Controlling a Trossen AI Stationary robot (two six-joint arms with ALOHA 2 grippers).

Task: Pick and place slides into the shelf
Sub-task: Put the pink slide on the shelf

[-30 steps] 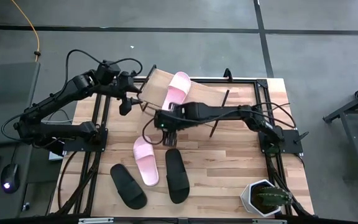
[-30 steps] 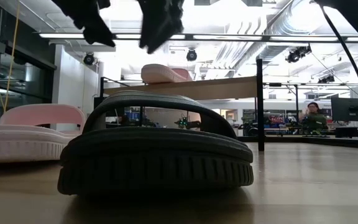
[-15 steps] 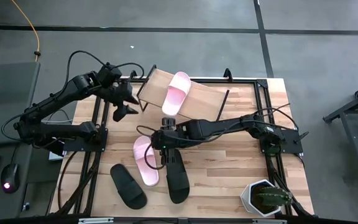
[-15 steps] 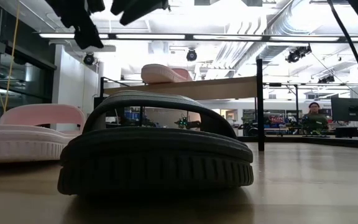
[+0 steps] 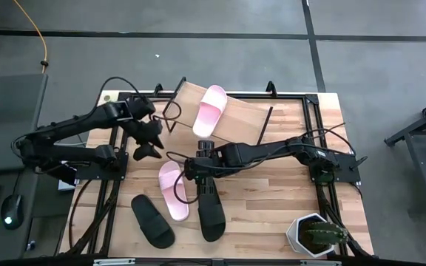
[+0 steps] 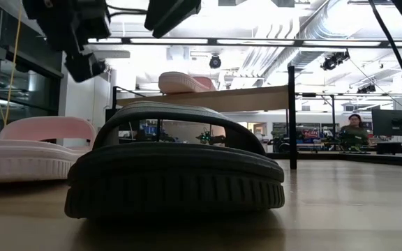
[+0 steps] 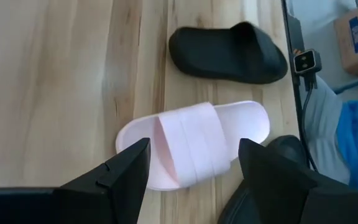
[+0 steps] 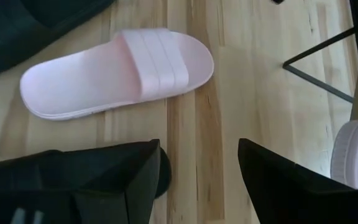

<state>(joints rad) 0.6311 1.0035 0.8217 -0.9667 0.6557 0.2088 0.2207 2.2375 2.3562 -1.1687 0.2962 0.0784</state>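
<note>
One pink slide (image 5: 211,109) lies sole-down on the slanted wooden shelf (image 5: 242,117) at the table's far side. The other pink slide (image 5: 173,191) and two black slides (image 5: 211,208) (image 5: 152,220) lie flat on the tabletop. My left gripper (image 5: 148,148) hangs open above the table, left of the shelf and on the far side of the pink slide (image 7: 194,143). My right gripper (image 5: 197,171) is open over the far end of the middle black slide, beside the pink one (image 8: 117,71). Neither touches a slide.
A potted plant (image 5: 313,235) stands at the table's near right corner. The shelf's thin black frame (image 8: 325,62) stands close to my right gripper on its far side. Bare tabletop (image 5: 272,192) lies right of the slides. In the low view a person (image 6: 355,131) sits far behind.
My right gripper has moved from beside the shelf toward the near edge, and now hangs over the slides on the table. My left gripper has moved from the shelf's left end toward the near edge and has come lower. No slide has moved.
</note>
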